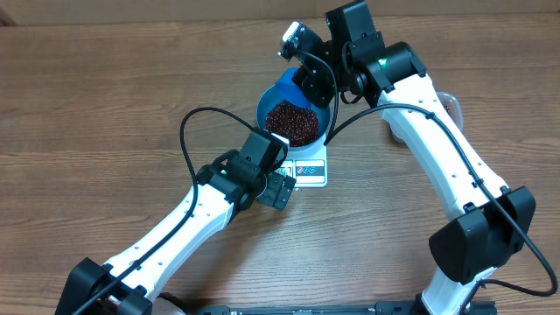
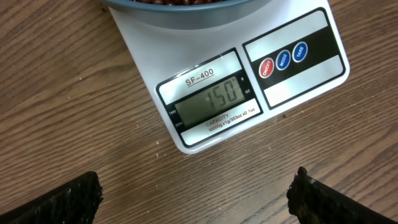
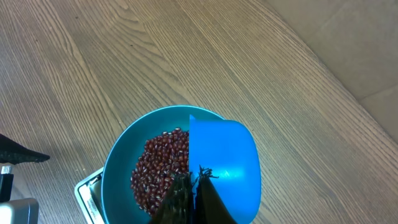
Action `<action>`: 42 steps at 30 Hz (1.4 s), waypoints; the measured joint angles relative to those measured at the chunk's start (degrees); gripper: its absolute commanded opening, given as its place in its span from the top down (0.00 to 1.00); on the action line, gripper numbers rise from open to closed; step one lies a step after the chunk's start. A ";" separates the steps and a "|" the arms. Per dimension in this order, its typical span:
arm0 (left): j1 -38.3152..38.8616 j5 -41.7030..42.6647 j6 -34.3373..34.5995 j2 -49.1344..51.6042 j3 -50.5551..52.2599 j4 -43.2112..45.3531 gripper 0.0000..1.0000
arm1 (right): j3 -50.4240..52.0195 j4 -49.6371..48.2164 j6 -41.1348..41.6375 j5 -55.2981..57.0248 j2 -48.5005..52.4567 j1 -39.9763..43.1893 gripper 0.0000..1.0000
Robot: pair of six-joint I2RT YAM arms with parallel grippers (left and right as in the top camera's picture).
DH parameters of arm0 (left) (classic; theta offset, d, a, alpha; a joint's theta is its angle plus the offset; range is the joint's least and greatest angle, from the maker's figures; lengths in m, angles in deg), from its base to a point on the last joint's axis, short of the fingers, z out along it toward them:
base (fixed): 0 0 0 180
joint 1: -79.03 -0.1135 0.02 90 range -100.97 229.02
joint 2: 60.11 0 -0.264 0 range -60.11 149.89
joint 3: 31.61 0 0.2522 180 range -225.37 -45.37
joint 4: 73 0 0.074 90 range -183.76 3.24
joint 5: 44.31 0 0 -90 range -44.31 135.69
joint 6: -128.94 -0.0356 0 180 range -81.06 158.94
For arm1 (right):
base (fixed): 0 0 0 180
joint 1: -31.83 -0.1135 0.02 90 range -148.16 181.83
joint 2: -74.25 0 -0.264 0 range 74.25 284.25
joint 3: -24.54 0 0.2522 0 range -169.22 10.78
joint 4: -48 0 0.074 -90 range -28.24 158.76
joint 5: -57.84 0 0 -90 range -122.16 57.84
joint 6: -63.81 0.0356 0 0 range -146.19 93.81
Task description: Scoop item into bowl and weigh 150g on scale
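Beans [image 1: 291, 122], small and dark red-brown, fill the bottom of the blue bowl [image 1: 265, 105] in a loose layer that stays well below the rim. The bowl sits on the white scale [image 1: 312, 171] toward the far middle of the wooden table [image 1: 105, 105]. The scale's display [image 2: 214, 99] faces the near side and reads 150.

The right gripper [image 3: 191, 194] is clenched at the rear of a small blue scoop [image 3: 227, 165]. It holds the scoop over the far side of the bowl, and the scoop's inside shows bare blue. The left gripper [image 2: 196, 199] hangs just near of the scale with its jaws spread wide and nothing between them.

A clear container [image 1: 451, 101] peeks out behind the right arm at the far right. Its contents cannot be told.
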 measured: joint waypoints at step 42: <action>0.00 -0.79 0.00 0.00 0.00 0.00 0.00 | -1.66 16.28 19.12 1.88 -0.85 30.86 0.96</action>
